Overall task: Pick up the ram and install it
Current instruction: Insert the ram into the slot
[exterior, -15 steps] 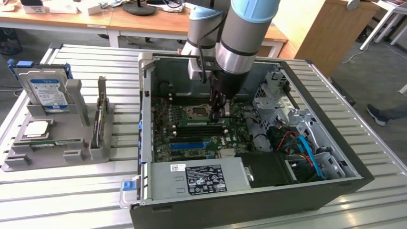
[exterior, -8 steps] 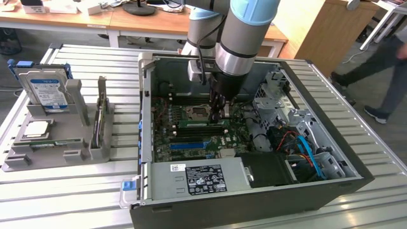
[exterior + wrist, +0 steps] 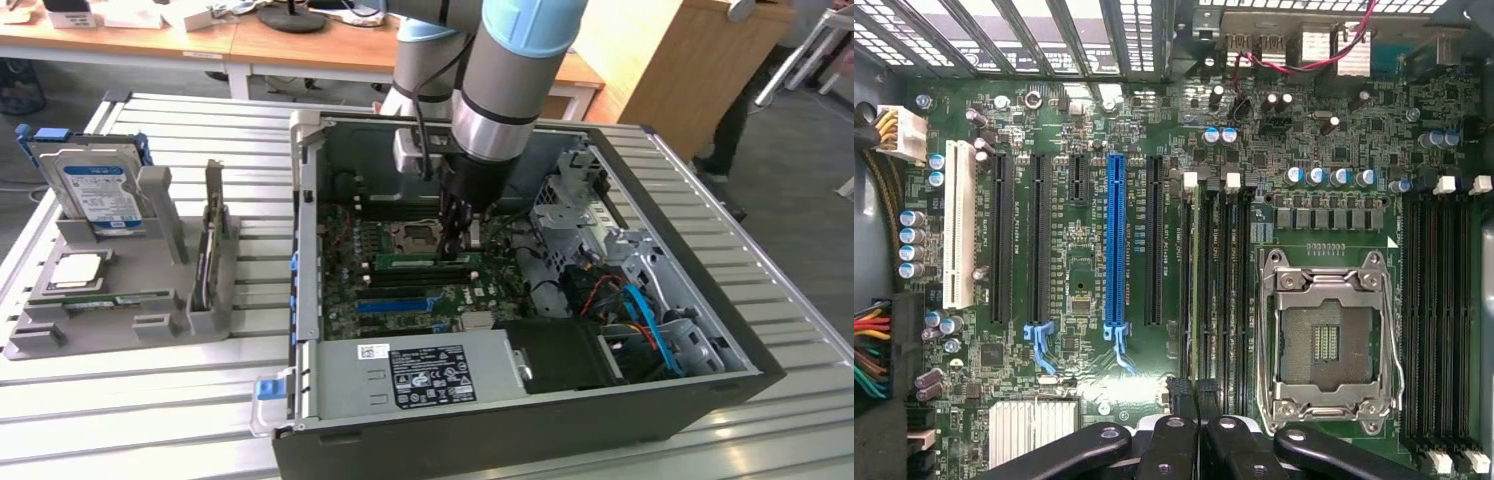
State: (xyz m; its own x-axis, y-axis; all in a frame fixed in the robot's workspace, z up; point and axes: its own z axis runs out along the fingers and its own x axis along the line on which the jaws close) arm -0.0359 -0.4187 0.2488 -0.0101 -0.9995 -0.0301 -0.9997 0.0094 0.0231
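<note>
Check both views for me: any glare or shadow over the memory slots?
Exterior view: the motherboard lies in shade under the arm and case walls, so the memory slots look dim. Wrist view: even light on the slots; glare on the silver heatsink and the vented panel.

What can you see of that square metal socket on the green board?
The processor socket is a square silver metal frame lying flat on the green motherboard. No chip is in it: its middle shows a dark bed of tiny contacts with a small lighter patch at the centre. A thin wire lever runs along one side. It sits between two banks of black memory slots.
</note>
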